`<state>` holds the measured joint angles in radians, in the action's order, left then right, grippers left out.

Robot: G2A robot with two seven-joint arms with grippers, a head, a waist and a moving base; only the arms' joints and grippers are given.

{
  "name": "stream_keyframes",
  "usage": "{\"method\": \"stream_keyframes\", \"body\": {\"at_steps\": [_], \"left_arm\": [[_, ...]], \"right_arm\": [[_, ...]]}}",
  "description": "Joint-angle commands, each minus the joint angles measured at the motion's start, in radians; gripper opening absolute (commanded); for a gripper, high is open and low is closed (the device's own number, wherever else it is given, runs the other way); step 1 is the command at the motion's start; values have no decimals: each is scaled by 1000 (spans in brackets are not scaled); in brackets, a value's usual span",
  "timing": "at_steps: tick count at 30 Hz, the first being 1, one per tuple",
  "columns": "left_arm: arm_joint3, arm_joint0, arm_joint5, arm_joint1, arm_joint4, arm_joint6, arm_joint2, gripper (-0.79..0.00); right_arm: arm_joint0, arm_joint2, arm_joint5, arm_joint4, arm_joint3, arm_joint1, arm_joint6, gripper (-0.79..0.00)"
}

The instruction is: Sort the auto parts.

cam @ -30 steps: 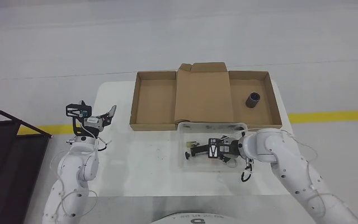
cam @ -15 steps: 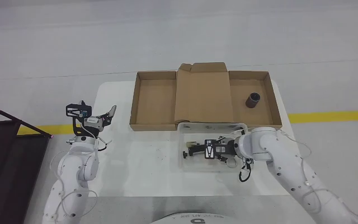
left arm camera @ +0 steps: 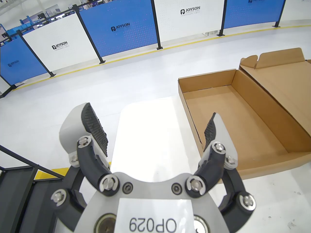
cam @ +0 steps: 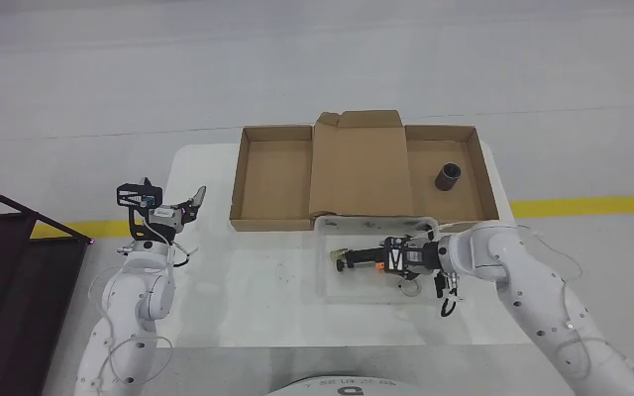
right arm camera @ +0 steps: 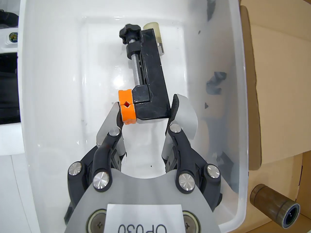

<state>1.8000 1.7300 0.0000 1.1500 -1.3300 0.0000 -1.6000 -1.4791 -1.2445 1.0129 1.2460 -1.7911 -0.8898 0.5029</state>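
Note:
A black screw clamp [right arm camera: 150, 81] with an orange pad [right arm camera: 126, 110] lies in the white plastic bin [right arm camera: 23, 73]. My right gripper [right arm camera: 145, 107] is shut on its orange-padded end, one finger on the pad and the other on the black body. From above, the clamp [cam: 362, 262] sticks out of the right gripper [cam: 388, 259] inside the bin [cam: 327, 287]. A small cream cylinder [right arm camera: 153, 29] sits against the clamp's far end. My left gripper [left arm camera: 150, 117] is open and holds nothing, raised over the table's left edge [cam: 163, 198].
An open cardboard box [cam: 272, 178] with two compartments stands behind the bin, its flap folded over the middle. A dark cylindrical bushing [cam: 448, 177] lies in the right compartment [right arm camera: 274, 206]. The left compartment [left arm camera: 243, 122] is bare. A black rack [cam: 30, 287] stands left of the table.
My right gripper has drawn back to the right within the bin, and the clamp with its orange pad now shows in front of it. The left arm has not moved.

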Motion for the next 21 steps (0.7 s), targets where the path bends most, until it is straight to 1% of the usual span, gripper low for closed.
{"method": "stream_keyframes", "body": {"at_steps": [1, 10, 13, 15, 16, 17, 18, 21], "left_arm": [[0, 0, 0, 0, 0, 0, 0, 0], [0, 0, 0, 0, 0, 0, 0, 0], [0, 0, 0, 0, 0, 0, 0, 0], [0, 0, 0, 0, 0, 0, 0, 0], [0, 0, 0, 0, 0, 0, 0, 0], [0, 0, 0, 0, 0, 0, 0, 0], [0, 0, 0, 0, 0, 0, 0, 0], [0, 0, 0, 0, 0, 0, 0, 0]], "right_arm": [[-16, -20, -1, -4, 0, 10, -38, -785], [-74, -71, -1, 17, 8, 68, -224, -785], [-70, -68, -1, 33, 31, 79, -219, -785], [-55, -48, -5, 38, 51, 79, -178, -785], [-45, -33, -18, 37, 61, 77, -140, -656], [-33, -14, -38, 35, 68, 73, -97, -443], [-19, 4, -60, 23, 69, 69, -64, 0], [15, 43, -76, -23, 72, 61, -6, 0]]}}
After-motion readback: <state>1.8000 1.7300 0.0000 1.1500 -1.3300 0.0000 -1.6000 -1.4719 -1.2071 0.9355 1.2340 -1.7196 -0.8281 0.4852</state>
